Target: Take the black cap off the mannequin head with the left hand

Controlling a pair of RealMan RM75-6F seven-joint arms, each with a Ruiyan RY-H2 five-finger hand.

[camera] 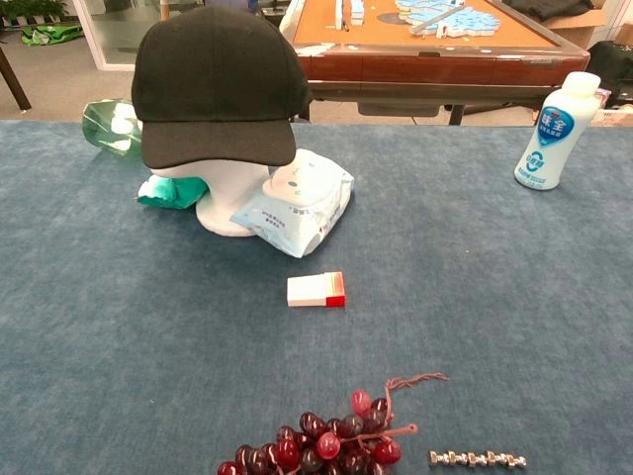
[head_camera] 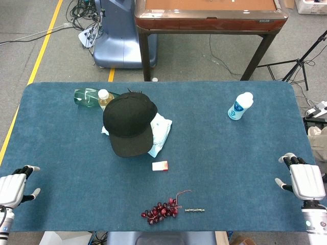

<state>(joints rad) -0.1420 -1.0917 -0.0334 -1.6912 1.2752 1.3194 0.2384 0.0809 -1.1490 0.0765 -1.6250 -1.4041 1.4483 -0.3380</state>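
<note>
step: not started, reach not yet begun; black cap (camera: 218,84) sits fully on the mannequin head (camera: 226,198), brim toward the robot
cap location: far-left part of the counter (head_camera: 230,168), well apart from both hands
left hand (head_camera: 14,188): at the near-left counter edge, fingers apart, holding nothing
right hand (head_camera: 304,181): near-right edge, fingers apart, empty (not needed here)
next move: my read, left hand goes forward and inward, takes brim or crown, lifts straight up
in the way: wipes pack (camera: 297,203) touching the head's base; green bottle (camera: 111,127) behind; small red-and-white box (camera: 316,289) in front
elsewhere: white bottle (camera: 556,131), grapes (camera: 326,445), chain (camera: 477,458)
</note>
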